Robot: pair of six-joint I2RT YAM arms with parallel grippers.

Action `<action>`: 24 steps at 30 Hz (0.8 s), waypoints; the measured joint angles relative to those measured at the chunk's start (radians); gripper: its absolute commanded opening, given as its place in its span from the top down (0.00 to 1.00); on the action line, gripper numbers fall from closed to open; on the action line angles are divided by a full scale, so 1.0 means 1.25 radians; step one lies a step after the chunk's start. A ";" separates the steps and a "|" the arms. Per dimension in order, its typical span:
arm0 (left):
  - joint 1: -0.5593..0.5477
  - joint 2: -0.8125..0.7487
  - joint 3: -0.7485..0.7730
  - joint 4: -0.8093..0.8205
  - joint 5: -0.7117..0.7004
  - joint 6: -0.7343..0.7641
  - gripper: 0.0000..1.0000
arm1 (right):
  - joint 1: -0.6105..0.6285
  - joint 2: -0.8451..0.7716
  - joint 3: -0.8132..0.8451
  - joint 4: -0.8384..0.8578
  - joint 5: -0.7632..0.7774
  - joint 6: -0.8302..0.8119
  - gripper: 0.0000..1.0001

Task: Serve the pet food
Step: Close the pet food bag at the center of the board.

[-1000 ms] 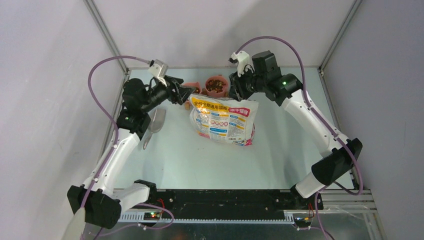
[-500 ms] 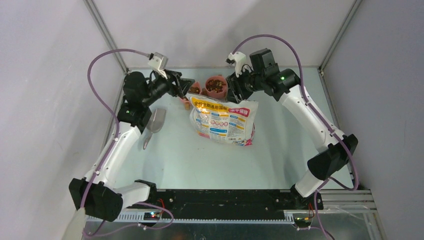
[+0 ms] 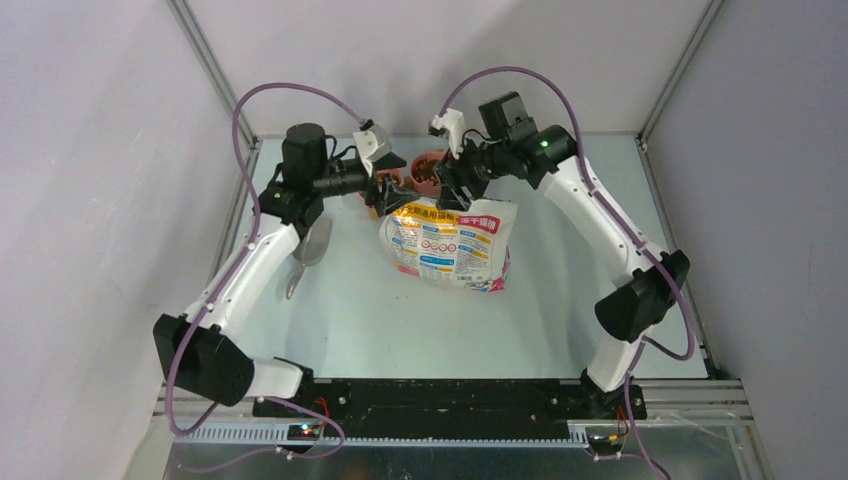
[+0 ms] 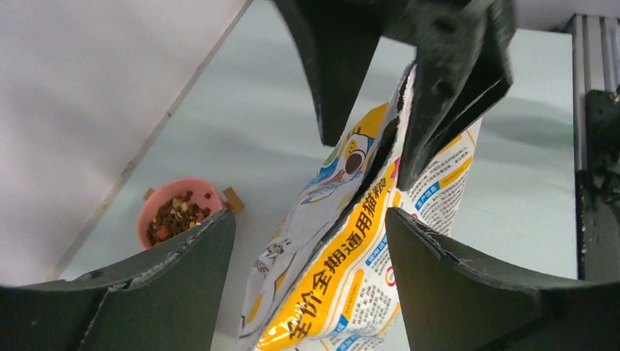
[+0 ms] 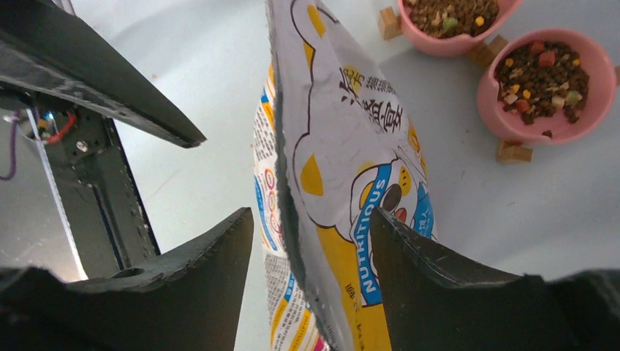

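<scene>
Brown pet food fills pink bowls; left hand, right hand gape astride bag.

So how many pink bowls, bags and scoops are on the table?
Pink bowls: 2
Printed bag: 1
Grey scoop: 1
Total: 4
</scene>
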 measured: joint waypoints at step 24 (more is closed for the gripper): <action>-0.018 0.147 0.093 -0.195 0.087 0.337 0.21 | 0.076 -0.067 -0.150 0.088 0.142 -0.149 1.00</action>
